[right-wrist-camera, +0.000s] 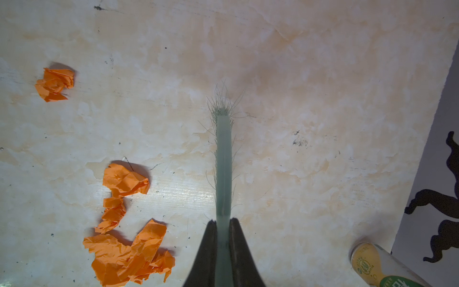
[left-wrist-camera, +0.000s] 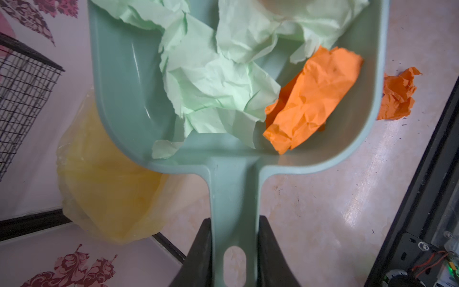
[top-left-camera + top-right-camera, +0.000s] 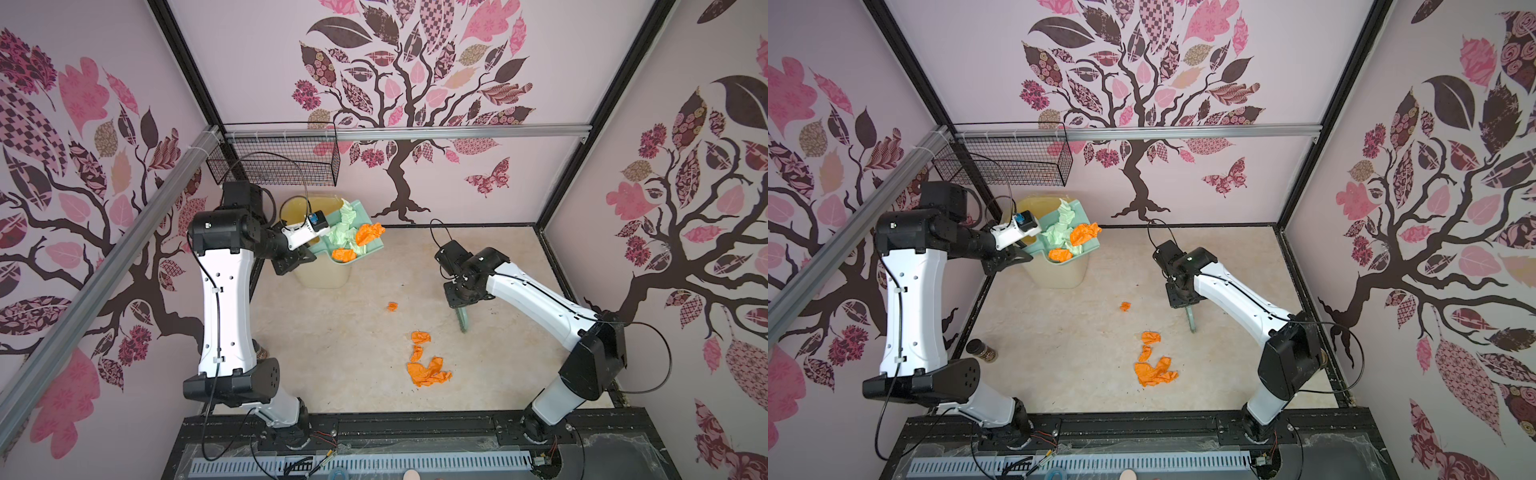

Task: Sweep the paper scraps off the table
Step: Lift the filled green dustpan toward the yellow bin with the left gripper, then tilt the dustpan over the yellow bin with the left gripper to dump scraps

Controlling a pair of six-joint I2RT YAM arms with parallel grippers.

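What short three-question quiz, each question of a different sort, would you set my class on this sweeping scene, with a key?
1. True or false: the teal plastic dustpan holds crumpled paper scraps in both mint green and orange.
2. The right arm's jaws are shut on: A the slim teal bristle brush; B an orange scrap; C nothing.
3. Fill in: every paper scrap left on the beige marble-look table is ____.
Key: 1 true; 2 A; 3 orange.
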